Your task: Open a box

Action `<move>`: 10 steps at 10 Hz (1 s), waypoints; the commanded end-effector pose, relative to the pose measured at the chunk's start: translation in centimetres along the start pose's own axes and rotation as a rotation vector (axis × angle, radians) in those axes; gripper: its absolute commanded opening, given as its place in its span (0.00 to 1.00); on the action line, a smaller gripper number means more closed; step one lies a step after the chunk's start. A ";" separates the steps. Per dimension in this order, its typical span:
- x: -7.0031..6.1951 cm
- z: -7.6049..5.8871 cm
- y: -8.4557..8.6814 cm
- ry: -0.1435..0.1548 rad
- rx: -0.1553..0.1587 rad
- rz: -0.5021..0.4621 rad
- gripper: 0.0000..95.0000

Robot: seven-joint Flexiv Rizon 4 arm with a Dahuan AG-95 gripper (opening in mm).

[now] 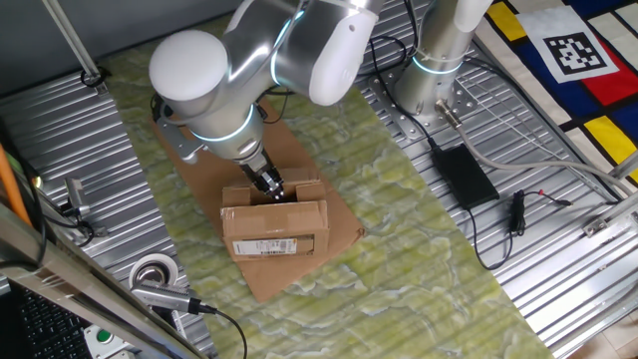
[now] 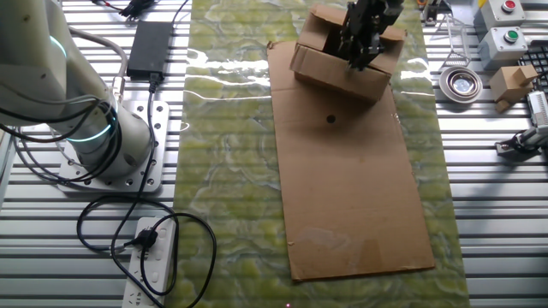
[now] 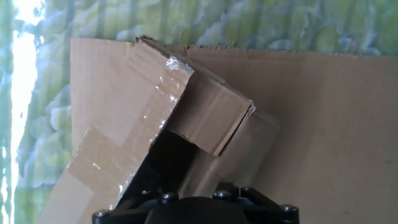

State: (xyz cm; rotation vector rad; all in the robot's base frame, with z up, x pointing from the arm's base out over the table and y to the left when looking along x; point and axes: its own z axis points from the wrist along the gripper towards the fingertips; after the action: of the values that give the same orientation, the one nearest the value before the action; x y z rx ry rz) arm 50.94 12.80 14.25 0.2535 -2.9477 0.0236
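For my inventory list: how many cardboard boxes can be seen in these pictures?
2. One box sits on the flat cardboard sheet under the tool. A smaller box stands on the metal table near the tape roll. Others may be hidden.

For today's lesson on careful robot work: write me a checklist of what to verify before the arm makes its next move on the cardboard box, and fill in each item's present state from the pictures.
1. Gripper is at the top of the box: ok, it sits over the opening.
2. Some flaps are already lifted: ok, the taped flap stands up and a dark gap shows in the hand view.
3. All four flaps are open: not ok, another flap slants over the opening.
4. Box rests on the cardboard sheet: ok.
5. Fingers hold a flap: cannot tell, they are hidden.
6. Tape roll stands apart from the box: ok.
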 end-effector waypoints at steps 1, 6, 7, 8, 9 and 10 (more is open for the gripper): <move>-0.1 0.2 0.0 -0.003 0.002 0.003 0.20; -0.1 0.2 0.1 -0.007 0.003 0.017 0.00; -0.1 0.2 0.1 -0.007 0.003 0.018 0.00; -0.1 0.2 0.1 -0.006 0.003 0.012 0.00; -0.2 0.2 0.1 -0.005 0.004 0.009 0.00; -0.4 0.0 0.1 -0.005 0.010 0.004 0.00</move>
State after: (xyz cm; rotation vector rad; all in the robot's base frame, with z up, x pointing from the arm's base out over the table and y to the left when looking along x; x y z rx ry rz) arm 51.32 12.95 14.21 0.2528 -2.9557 0.0396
